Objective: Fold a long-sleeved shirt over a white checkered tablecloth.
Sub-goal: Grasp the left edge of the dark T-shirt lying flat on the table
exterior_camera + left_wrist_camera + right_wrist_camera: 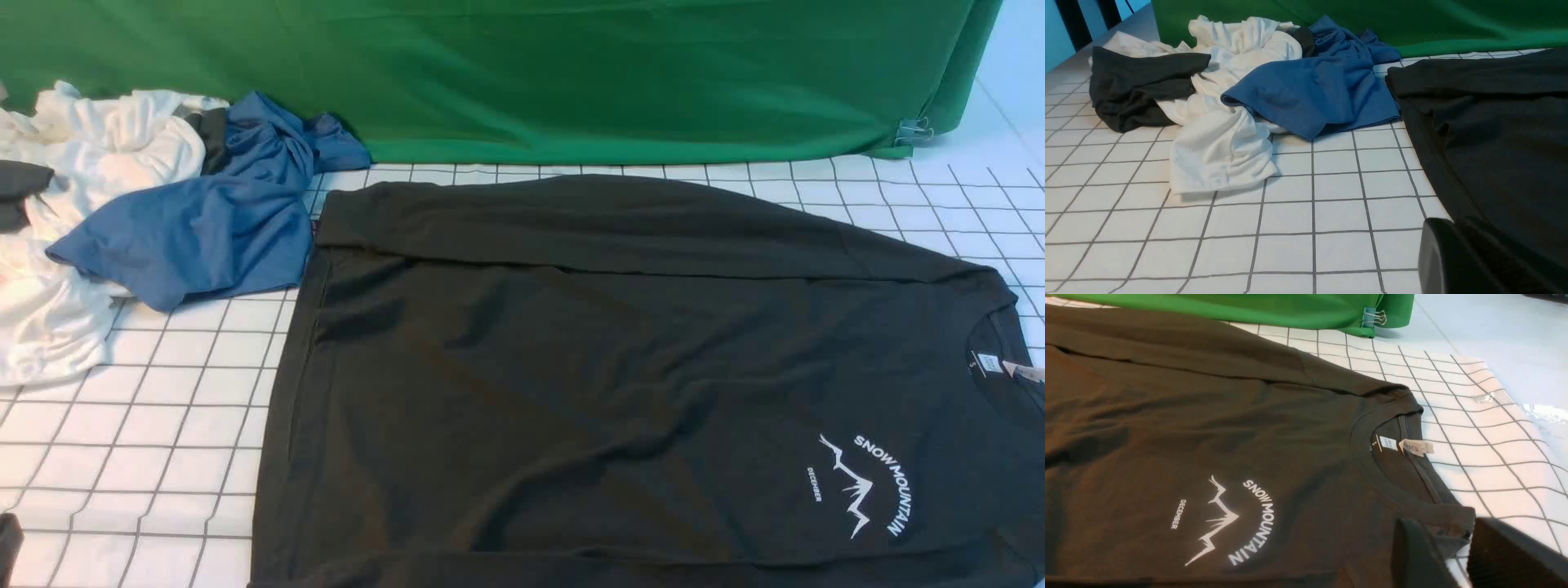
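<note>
Right wrist view: our right claw [1443, 531] stands half open, empty, above the shoulder of the long-sleeved shirt [1208, 428], flat on the tablecloth [1494, 457]. Our left claw [1457, 249] is shut by the hem.

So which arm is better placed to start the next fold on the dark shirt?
Right. The right gripper has jaws apart above the long-sleeved shirt's shoulder edge by the collar. The left gripper sits shut at the hem end and probably must open first.
</note>
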